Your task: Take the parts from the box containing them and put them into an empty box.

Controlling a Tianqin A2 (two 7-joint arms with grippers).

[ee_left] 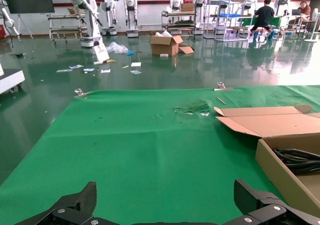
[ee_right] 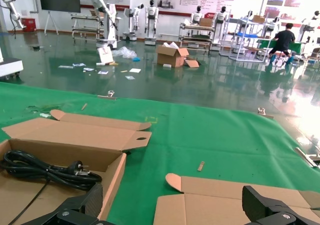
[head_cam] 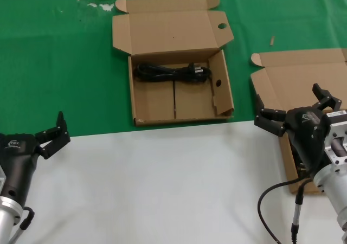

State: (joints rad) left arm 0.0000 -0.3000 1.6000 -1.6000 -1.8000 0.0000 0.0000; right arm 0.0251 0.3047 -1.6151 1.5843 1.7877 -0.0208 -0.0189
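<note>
The box with round holes in its flaps (head_cam: 154,100) lies open at the table's middle back. One black coiled power cord (head_cam: 172,72) lies along its far wall; the same cord (ee_right: 45,170) also shows in the right wrist view. The plain-lidded box (head_cam: 301,73) lies open at the right edge, its inside mostly hidden behind my right arm. My right gripper (head_cam: 290,107) hangs open and empty over that box's lid (ee_right: 225,205). My left gripper (head_cam: 51,131) waits open and empty at the near left, over the green mat's edge.
A green mat (head_cam: 59,65) covers the far half of the table and a white surface (head_cam: 152,184) the near half. The holed box's opened lid (head_cam: 168,30) lies behind it. A small wood chip (head_cam: 272,39) lies between the boxes' lids.
</note>
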